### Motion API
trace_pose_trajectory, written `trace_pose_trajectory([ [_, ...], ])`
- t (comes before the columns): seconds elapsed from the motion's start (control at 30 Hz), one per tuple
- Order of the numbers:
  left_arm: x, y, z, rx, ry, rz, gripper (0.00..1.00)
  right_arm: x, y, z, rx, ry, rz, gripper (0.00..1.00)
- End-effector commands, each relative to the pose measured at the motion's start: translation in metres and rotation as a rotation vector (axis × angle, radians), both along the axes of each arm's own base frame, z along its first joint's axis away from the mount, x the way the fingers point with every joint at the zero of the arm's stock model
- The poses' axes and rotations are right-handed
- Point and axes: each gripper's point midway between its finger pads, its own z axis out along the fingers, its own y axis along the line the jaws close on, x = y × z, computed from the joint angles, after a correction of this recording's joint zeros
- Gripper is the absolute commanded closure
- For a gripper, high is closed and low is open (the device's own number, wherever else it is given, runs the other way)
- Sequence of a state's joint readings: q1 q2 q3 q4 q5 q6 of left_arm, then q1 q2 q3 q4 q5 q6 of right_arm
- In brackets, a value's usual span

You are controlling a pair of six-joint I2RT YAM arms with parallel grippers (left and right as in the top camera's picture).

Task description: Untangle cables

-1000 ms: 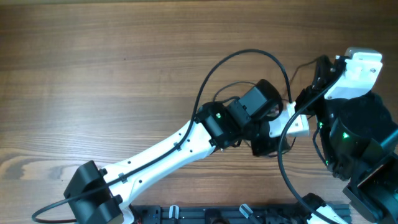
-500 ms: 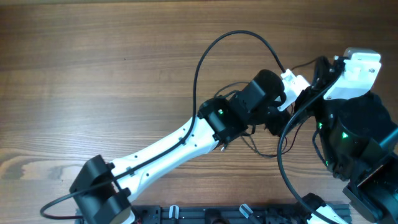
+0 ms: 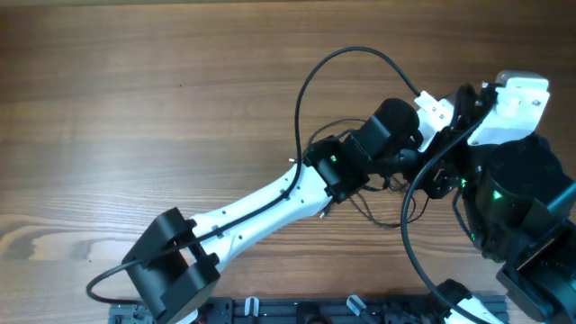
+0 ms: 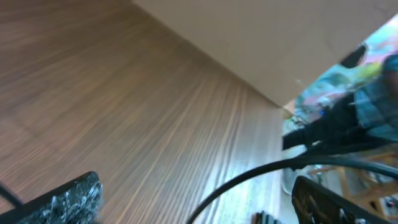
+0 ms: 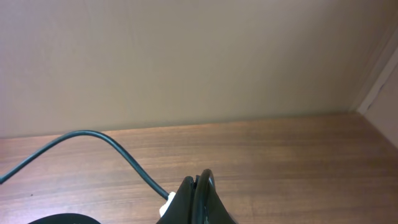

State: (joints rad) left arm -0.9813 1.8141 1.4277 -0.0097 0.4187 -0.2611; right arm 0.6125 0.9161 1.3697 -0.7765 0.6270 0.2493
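Two arms were recorded over a wooden table (image 3: 135,108). From the lower left, the left arm (image 3: 261,202) reached diagonally towards the right of centre. The left gripper (image 4: 193,190) stood wide open in the left wrist view, its fingers (image 4: 71,199) far apart and nothing gripped between them. The cables (image 3: 376,219) lay as thin dark loops on the table, partly under the left wrist and between the two arms. Their ends could not be made out. At the right, the right gripper (image 5: 199,193) was closed, jaws pressed together, with a cord held in them. One thick black lead (image 5: 106,140) arced across the right wrist view, ending just beside those jaws.
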Motion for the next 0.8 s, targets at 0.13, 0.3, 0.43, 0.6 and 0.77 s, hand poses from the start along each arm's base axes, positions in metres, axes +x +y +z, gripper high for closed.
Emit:
trace_pose_trajectory([
  [0.13, -0.003, -0.010, -0.010, -0.028, 0.028, -0.051, 0.00, -0.003, 0.001, 0.005, 0.025, -0.010, 0.011, 0.96],
  [0.3, -0.006, -0.020, -0.021, -0.053, 0.036, -0.105, 0.04, -0.004, 0.000, 0.003, 0.021, -0.001, 0.010, 0.96],
  [0.43, -0.005, -0.024, -0.035, -0.046, 0.049, -0.118, 0.13, -0.005, -0.001, -0.001, 0.011, 0.013, 0.010, 0.96],
  [0.6, -0.006, -0.028, -0.039, -0.059, 0.048, -0.136, 0.38, -0.005, -0.001, -0.002, 0.008, 0.017, 0.010, 0.96],
  [0.77, -0.006, -0.027, -0.039, -0.064, 0.055, -0.151, 0.96, -0.006, -0.001, -0.004, 0.001, 0.026, 0.009, 0.96],
])
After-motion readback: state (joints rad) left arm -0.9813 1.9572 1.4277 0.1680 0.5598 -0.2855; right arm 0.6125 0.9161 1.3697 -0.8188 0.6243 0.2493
